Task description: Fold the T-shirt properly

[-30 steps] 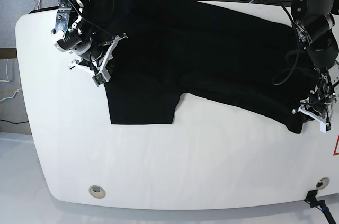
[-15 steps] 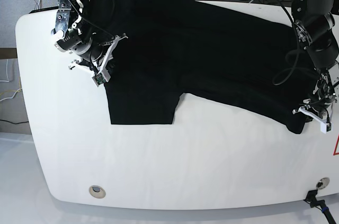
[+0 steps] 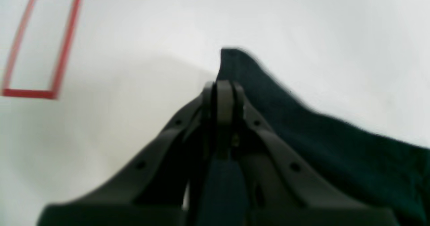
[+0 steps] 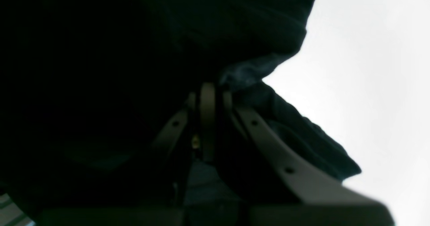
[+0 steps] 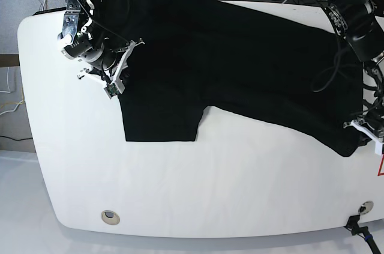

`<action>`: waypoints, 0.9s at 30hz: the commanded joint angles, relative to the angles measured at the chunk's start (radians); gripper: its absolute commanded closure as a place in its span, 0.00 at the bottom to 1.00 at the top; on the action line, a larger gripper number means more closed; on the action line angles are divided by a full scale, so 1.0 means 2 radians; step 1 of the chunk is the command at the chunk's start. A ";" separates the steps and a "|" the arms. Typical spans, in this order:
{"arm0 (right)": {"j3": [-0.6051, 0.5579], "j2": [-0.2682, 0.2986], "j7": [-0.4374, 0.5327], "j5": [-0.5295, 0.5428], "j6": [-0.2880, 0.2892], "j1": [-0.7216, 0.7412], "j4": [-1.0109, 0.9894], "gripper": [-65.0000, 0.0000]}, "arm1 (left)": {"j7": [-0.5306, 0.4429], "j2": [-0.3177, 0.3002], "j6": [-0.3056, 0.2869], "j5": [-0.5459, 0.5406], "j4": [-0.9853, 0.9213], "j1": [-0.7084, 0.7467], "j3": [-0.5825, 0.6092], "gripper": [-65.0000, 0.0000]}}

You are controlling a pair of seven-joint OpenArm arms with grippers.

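The black T-shirt [image 5: 240,62] lies spread across the back half of the white table [image 5: 210,176], with one sleeve pointing toward the front [image 5: 159,119]. On the base view's right, my left gripper [image 5: 359,136] is shut on the shirt's hem corner, close to the table's right edge. The left wrist view shows its closed tips [image 3: 223,85] with the dark fabric [image 3: 336,142] poking out beyond them. My right gripper [image 5: 127,62], on the base view's left, is shut on the shirt's edge near the sleeve; the right wrist view shows its tips [image 4: 208,86] pinching bunched cloth [image 4: 100,51]. No print shows.
A red outlined rectangle [image 3: 40,44] is marked on the table beside the left gripper, at the right edge. Two round holes [image 5: 110,216] [image 5: 363,208] lie near the front edge. Cables and stands crowd the back.
My left gripper has closed on the shirt's hem corner and risen a little. The right arm has stayed put.
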 commanded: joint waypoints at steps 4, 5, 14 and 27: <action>0.001 -0.005 0.010 0.001 0.000 0.005 0.008 1.00 | 0.049 -0.014 0.000 -0.048 0.138 0.039 -0.002 1.00; 0.001 -0.006 0.010 0.002 0.000 0.005 0.008 1.00 | 0.062 -0.014 0.000 -0.052 0.164 0.051 -0.003 1.00; 0.001 -0.006 0.010 0.001 -0.001 0.006 0.008 1.00 | 0.171 -0.012 -0.021 -0.102 0.373 0.158 -0.086 1.00; 0.001 -0.007 0.010 0.004 -0.002 0.009 0.008 1.00 | 0.181 -0.011 -0.025 -0.099 0.431 0.318 -0.138 1.00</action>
